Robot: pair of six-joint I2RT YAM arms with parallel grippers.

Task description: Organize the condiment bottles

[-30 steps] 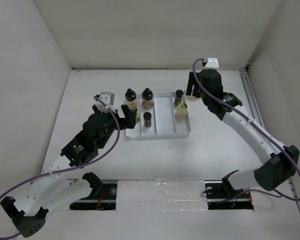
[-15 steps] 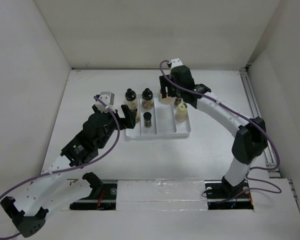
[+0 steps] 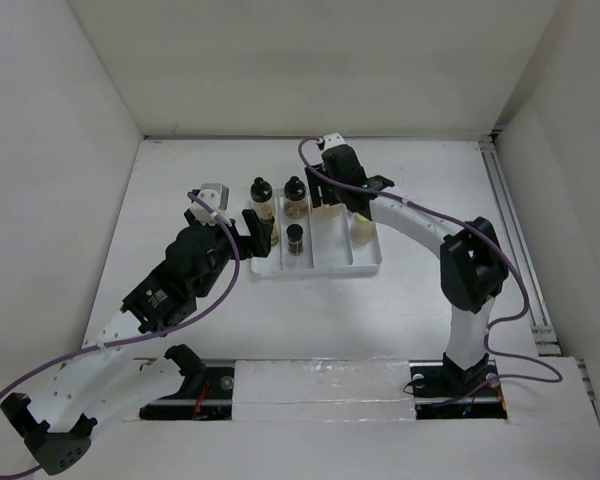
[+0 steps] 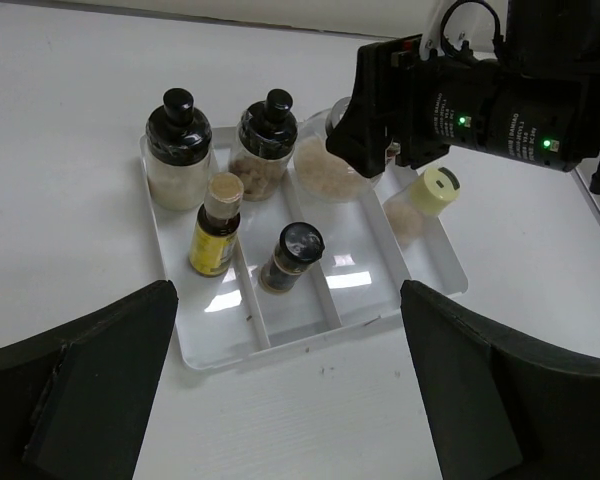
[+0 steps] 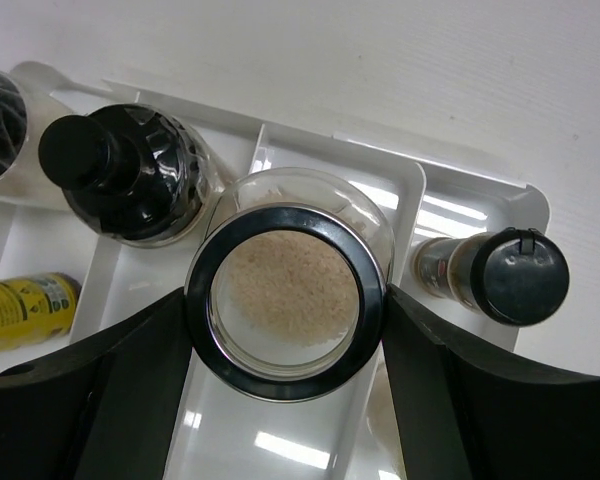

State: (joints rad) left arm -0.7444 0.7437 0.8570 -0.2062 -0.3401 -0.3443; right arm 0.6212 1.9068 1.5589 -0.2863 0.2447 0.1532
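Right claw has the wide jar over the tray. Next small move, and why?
Probably lower the wide jar straight down, then open the right claw: its fingers flank the jar over a bare tray compartment, and touchdown isn't visible.

The tray [image 4: 365, 288] lies on the table [image 3: 180, 170]. Along the tray's far end, left to right, come a first knob-capped jar [image 4: 177, 150], a second knob-capped jar [image 4: 265, 148], the wide jar [image 4: 325, 172] and the flip-capped bottle [image 5: 485, 275]. Nearer in the tray, the slim bottle [image 4: 215, 228] is before the first jar, the small shaker [image 4: 288, 258] before the second, the stubby bottle [image 4: 425, 198] rightmost.
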